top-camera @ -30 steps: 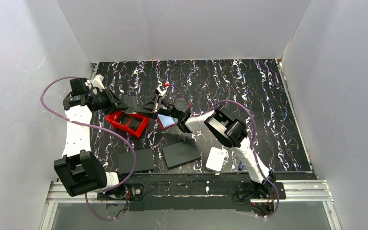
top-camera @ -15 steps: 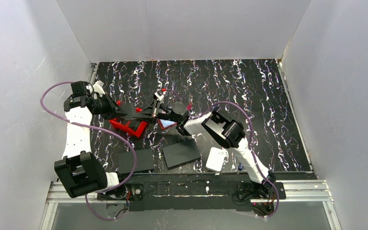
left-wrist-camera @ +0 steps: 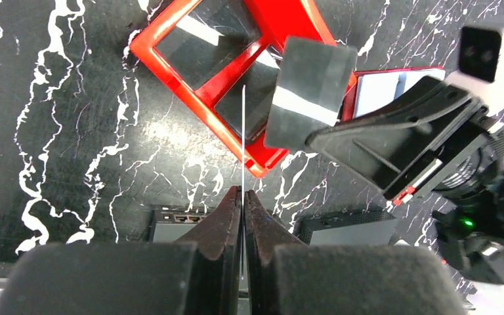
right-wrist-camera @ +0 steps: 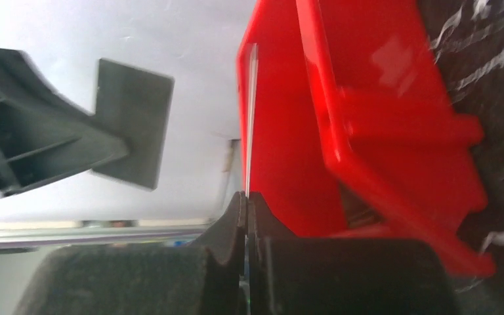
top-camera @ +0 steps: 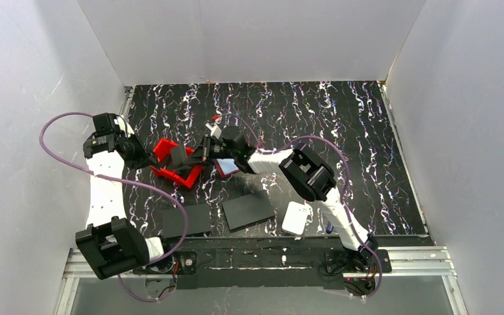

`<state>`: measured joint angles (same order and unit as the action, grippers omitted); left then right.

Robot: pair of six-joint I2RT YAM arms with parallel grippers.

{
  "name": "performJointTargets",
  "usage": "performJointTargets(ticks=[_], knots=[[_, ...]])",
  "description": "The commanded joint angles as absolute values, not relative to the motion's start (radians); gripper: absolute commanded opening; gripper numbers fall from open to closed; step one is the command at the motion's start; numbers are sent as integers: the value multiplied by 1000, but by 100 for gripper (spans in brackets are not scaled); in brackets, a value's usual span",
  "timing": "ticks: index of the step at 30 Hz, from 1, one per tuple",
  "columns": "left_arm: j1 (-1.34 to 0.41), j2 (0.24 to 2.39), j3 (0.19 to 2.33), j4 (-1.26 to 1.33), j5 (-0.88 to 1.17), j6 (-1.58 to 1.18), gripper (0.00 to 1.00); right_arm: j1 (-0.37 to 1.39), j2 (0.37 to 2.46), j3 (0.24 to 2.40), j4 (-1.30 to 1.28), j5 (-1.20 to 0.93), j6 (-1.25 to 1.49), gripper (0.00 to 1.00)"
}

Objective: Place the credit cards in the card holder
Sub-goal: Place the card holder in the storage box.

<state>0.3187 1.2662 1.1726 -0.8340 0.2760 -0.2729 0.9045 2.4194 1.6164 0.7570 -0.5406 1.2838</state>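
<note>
My left gripper [left-wrist-camera: 243,191] is shut on a thin pale credit card [left-wrist-camera: 243,138], seen edge-on and sticking out over the red bin. My right gripper [right-wrist-camera: 246,193] is also shut on a thin credit card [right-wrist-camera: 252,118], edge-on beside the bin's wall. I cannot tell whether both hold the same card. In the top view the left gripper [top-camera: 153,161] and right gripper [top-camera: 191,156] face each other above the bin. A dark red object lies open just right of the bin, and the left wrist view shows pale cards [left-wrist-camera: 375,92] inside it.
The bright red bin [top-camera: 170,173] sits tilted under both grippers. Two black flat boxes [top-camera: 248,210] [top-camera: 186,220] and a white rounded pad [top-camera: 296,218] lie near the front edge. White walls enclose the table on three sides.
The left gripper drew back to the left and its jaws closed on the card. The right gripper followed leftward over the bin, staying shut.
</note>
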Motion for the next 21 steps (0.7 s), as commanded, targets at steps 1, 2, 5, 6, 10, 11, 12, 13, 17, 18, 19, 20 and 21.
performJointTargets(ticks=[1,2,5,6,10,11,12,13,17,18,19,20,21], knots=[[315,1216,1211,-876,238,-264,0,930,2367,1826,178,-451,708,1],[311,1211,1211,-877,239,-262,0,936,2370,1864,111,-429,645,1],[300,1198,1207,-878,249,-264,0,955,2417,2015,-100,-368,495,1],[296,1193,1206,-877,253,-264,0,962,2436,2063,-157,-347,457,1],[282,1164,1189,-877,263,-263,0,992,2496,2210,-290,-277,354,1],[278,1155,1184,-877,262,-260,0,999,2513,2249,-325,-256,333,1],[274,1145,1180,-876,259,-258,0,1004,2529,2287,-357,-236,314,4],[268,1134,1177,-877,256,-256,0,1008,2542,2322,-384,-216,299,9],[243,1096,1172,-880,254,-252,0,1011,2569,2402,-429,-179,273,22],[237,1092,1173,-879,256,-249,0,1012,2567,2410,-438,-167,265,25],[232,1092,1174,-879,257,-247,0,1011,2562,2412,-445,-156,258,28],[225,1093,1178,-880,260,-246,0,1011,2555,2413,-452,-144,253,31],[220,1093,1183,-879,267,-245,0,1011,2546,2412,-460,-136,248,34]])
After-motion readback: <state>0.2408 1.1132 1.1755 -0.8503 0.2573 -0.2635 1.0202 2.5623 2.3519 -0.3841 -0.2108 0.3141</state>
